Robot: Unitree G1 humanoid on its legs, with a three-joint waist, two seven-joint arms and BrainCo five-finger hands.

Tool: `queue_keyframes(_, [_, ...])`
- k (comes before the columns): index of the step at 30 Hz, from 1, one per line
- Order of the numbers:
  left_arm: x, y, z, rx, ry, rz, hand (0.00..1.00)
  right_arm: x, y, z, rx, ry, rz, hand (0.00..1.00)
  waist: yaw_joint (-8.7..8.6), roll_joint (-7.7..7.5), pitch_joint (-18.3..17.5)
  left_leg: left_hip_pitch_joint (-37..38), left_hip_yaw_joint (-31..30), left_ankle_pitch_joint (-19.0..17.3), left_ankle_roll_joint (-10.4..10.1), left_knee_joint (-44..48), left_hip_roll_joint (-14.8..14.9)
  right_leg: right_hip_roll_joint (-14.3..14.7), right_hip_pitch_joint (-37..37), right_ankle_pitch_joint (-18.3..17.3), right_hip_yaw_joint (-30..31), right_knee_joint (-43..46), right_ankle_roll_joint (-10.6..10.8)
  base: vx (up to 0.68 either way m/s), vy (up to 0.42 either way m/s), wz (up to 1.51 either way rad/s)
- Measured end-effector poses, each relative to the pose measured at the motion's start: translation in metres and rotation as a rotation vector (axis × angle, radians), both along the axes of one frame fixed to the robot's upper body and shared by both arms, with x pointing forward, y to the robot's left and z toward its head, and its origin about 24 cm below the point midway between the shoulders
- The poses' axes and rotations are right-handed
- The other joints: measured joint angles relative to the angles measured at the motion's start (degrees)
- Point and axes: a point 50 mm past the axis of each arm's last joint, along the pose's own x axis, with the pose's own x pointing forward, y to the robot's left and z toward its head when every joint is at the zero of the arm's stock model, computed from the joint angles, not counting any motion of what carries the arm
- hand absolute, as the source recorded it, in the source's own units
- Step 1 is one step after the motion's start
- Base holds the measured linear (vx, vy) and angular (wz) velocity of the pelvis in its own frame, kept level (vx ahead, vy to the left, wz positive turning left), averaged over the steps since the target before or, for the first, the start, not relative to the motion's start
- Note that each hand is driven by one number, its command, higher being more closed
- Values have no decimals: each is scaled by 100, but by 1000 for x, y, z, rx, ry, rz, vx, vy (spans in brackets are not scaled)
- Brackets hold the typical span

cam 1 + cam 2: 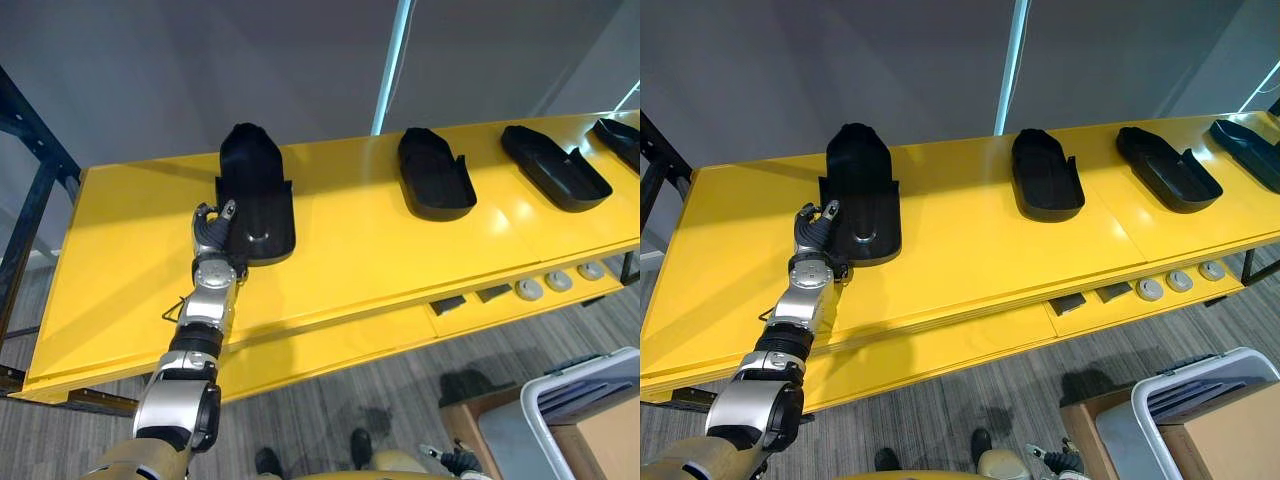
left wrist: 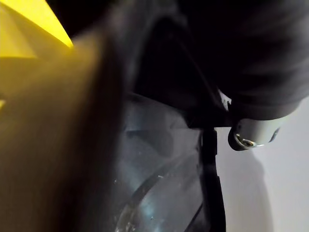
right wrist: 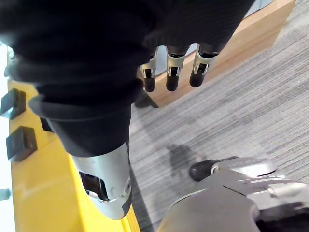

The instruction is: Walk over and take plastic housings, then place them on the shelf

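1. The left hand (image 1: 212,235) is open at the side wall of the leftmost black housing (image 1: 255,195), not gripping it
2. That housing is tipped up on the yellow shelf (image 1: 360,260), touching it
3. Three other housings (image 1: 435,175) lie further right along the shelf, well apart
4. The right hand (image 3: 174,72) hangs with straight, loose fingers over the grey floor (image 3: 241,111), near a brown box (image 3: 256,29)

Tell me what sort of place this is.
Probably a factory or workshop staging area: a long yellow shelf carries a row of black plastic housings, small parts sit on its lower ledge, and a cardboard box stands on the grey carpet.
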Motion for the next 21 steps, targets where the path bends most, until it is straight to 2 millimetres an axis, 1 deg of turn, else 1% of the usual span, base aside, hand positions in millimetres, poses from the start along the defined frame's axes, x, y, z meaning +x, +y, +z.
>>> queue_keyframes(4, [-16,-9,-4,-64,-57,24,0,1,0,0,-2,0,1,0,17,8,48,30,-39,-1,-1,1,5,7,75,-1,-54,-30,-1,48,-5,7])
queue_keyframes(13, [-37,-5,-13,-107,-92,100,0,0,-1,0,-5,4,0,0,51,17,51,104,-42,2,0,-31,6,5,152,-2,-58,-45,-4,-23,-1,0])
queue_keyframes(16, [-44,-10,-6,-124,-144,108,0,-3,-1,0,-7,11,-4,0,160,18,50,118,-44,4,2,-39,5,1,157,-6,-63,-36,-5,-29,1,-1])
queue_keyframes(18, [-51,-13,0,-114,-185,103,0,-4,-2,0,-11,12,-5,0,163,18,48,106,-51,2,0,-40,4,-5,155,-14,-55,-33,5,-7,5,4])
queue_keyframes(20, [-60,-17,14,-41,-250,90,0,-5,-2,0,-17,15,-11,0,177,14,46,82,-70,1,0,-39,0,-11,148,-15,-55,-40,11,15,4,4])
queue_keyframes(21, [-62,-19,17,-20,-268,80,0,-5,-2,0,-20,15,-13,0,186,14,46,82,-76,1,0,-39,-1,-14,153,-14,-54,-40,12,30,6,5])
